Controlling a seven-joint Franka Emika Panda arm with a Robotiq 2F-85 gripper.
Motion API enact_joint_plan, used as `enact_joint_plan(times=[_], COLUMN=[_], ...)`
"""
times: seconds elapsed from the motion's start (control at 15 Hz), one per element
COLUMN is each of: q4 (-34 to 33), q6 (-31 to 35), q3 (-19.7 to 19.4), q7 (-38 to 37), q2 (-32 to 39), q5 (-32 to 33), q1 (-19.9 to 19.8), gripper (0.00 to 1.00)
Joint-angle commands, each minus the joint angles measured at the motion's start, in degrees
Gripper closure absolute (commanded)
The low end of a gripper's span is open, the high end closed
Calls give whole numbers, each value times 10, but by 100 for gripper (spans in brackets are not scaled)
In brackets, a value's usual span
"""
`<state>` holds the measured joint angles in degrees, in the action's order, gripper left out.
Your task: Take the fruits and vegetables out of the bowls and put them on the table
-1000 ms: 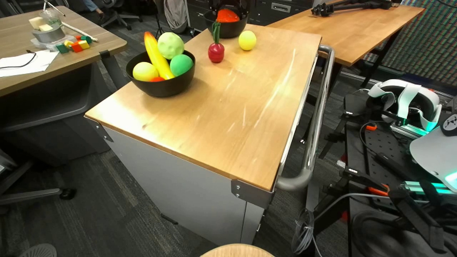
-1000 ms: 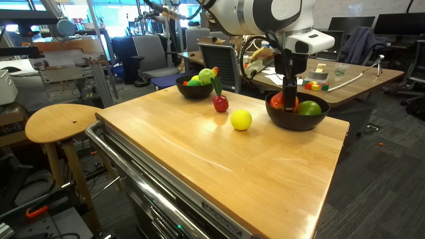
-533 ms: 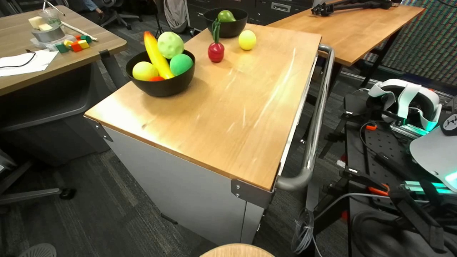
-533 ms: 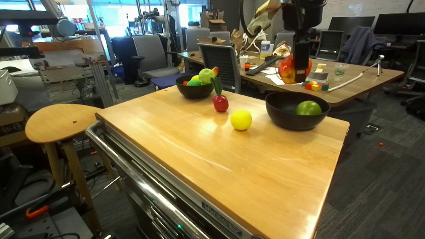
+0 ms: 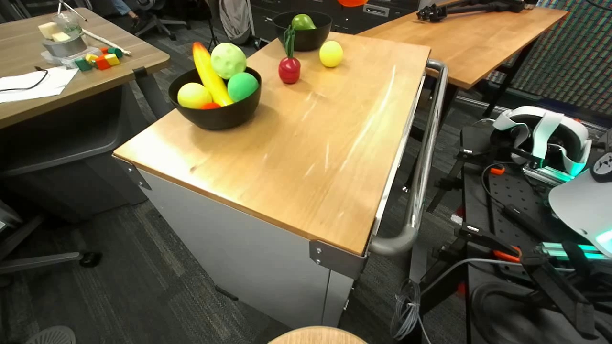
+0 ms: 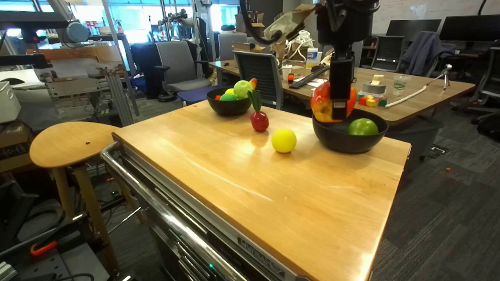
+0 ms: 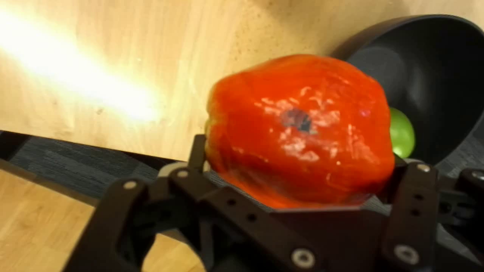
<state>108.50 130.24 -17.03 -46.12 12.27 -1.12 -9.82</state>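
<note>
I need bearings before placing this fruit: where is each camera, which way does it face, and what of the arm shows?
Wrist view: above the gripper, facing down at the red fruit between its fingers.
In an exterior view: high, nearest the banana bowl, facing along the table to the green-fruit bowl; no gripper; a white shell at right may be the base.
In an exterior view: high at the metal handle, facing across to both bowls; gripper and wrist show.
Both exterior views share the radish and yellow ball.
</note>
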Motion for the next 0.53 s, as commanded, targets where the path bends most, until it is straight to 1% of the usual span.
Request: enact_joint_plan(times=[0.0,0.13,0.33,0.47], q4=[67,81,105,117], q6=[31,44,89,107], q3=[-1,0,-2,-5], q7=[-16,-25,-43,-55], q2=[-40,-33,-25,-21], q5=[28,38,70,86], q1=[0,2,6,6], gripper=[33,33,33,33])
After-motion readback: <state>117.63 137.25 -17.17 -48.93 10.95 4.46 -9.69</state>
